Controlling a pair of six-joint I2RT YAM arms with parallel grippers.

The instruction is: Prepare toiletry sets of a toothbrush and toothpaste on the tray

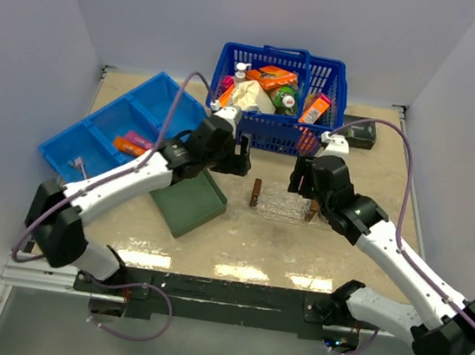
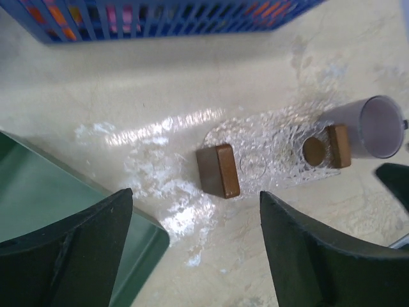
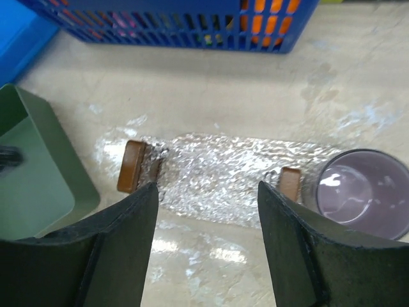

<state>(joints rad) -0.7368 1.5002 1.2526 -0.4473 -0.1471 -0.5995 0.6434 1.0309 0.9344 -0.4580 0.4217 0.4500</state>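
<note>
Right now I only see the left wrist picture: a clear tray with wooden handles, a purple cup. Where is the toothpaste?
Observer: Two toothpaste tubes, orange and pink, lie in the blue divided bin at the table's left side.
Operator: Is anything else working nearby?
Observer: The right end effector hovers open above the tray.
Operator: And that blue mesh thing?
Observer: A blue basket, filled with orange packets and white-capped bottles.
</note>
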